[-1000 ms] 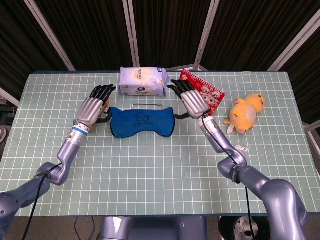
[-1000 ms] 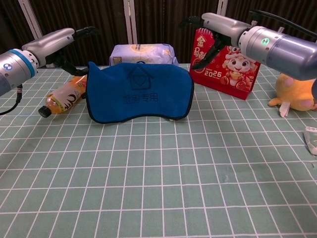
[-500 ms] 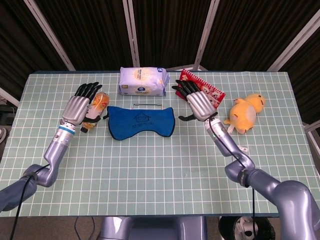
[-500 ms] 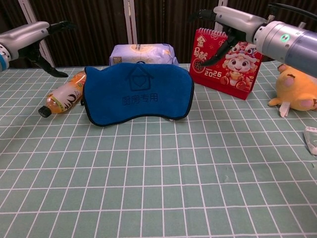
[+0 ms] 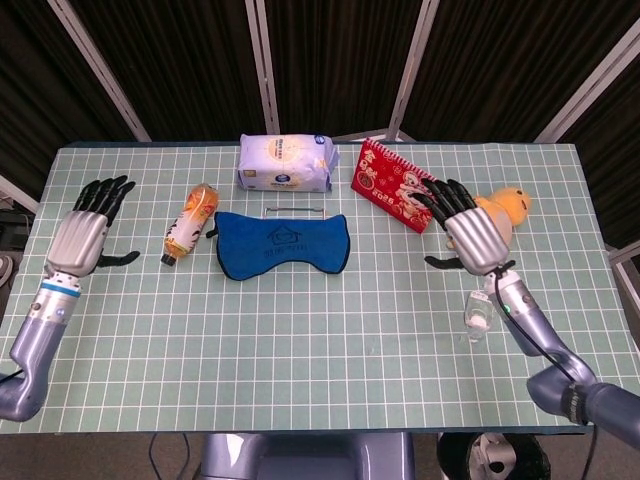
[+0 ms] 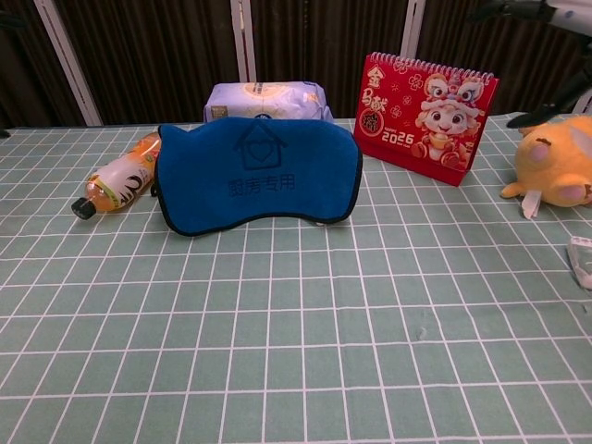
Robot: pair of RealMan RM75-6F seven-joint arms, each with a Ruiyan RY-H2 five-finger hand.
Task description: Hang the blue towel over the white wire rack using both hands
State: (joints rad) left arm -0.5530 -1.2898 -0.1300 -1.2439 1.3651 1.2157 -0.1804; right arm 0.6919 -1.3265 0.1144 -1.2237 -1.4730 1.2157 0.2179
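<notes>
**Both hands withdrawn — towel left draped on the rack**

- Blue towel (image 6: 258, 174): hangs spread over the white wire rack (image 5: 294, 209), front face toward the chest camera, lower edge at the table (image 5: 300, 350). Of the rack only a thin wire shows behind the towel's top edge in the head view. Position unchanged over the last second.
- Left hand (image 5: 83, 228): was just beside the towel's left end a second ago; now well apart, near the table's left edge, fingers spread, holding nothing.
- Right hand (image 5: 470, 230): was at the towel's right end beside the red calendar (image 6: 425, 117); now far to the right, in front of the yellow plush toy (image 6: 553, 166), fingers apart and empty.
- Bystanders: orange drink bottle (image 6: 121, 176) lying left of the towel; light purple tissue pack (image 6: 268, 100) behind it.

Judgement — with the towel draped and both hands released and retreating, the hanging looks complete; only the return to rest appears left.
</notes>
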